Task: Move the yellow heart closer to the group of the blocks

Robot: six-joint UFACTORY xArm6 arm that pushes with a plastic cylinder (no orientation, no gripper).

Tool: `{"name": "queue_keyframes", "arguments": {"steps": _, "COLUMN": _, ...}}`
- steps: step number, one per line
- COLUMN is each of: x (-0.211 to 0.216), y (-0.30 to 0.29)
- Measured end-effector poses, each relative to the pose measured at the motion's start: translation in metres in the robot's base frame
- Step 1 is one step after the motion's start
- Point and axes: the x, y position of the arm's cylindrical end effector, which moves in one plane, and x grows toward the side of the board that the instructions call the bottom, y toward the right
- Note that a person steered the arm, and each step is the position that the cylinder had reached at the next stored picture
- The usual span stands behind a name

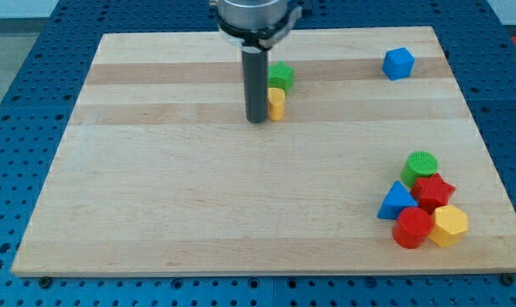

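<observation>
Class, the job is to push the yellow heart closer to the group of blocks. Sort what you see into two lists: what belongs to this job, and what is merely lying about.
Part of the job:
my tip, just left of the heart
yellow heart
group at lower right: green cylinder, red star, blue triangle, red cylinder, yellow hexagon

Lying about:
green block behind the heart
blue block, upper right

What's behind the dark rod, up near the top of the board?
A yellow block pokes out on the rod's right side, beside my tip, with a green block just above it. The rod covers their left parts, so their full shapes cannot be made out.
</observation>
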Motion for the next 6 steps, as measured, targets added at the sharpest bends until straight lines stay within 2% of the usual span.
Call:
{"name": "queue_keyframes", "arguments": {"steps": 1, "x": -0.018, "y": -0.012}}
{"name": "queue_keyframes", "arguments": {"steps": 2, "x": -0.036, "y": 0.008}}
{"name": "queue_keyframes", "arguments": {"steps": 3, "x": -0.02, "y": 0.063}}
{"name": "queue_keyframes", "arguments": {"steps": 4, "x": 0.016, "y": 0.109}}
{"name": "queue_keyframes", "arguments": {"steps": 5, "x": 0.007, "y": 0.108}}
{"name": "queue_keyframes", "arguments": {"steps": 6, "x": -0.02, "y": 0.084}}
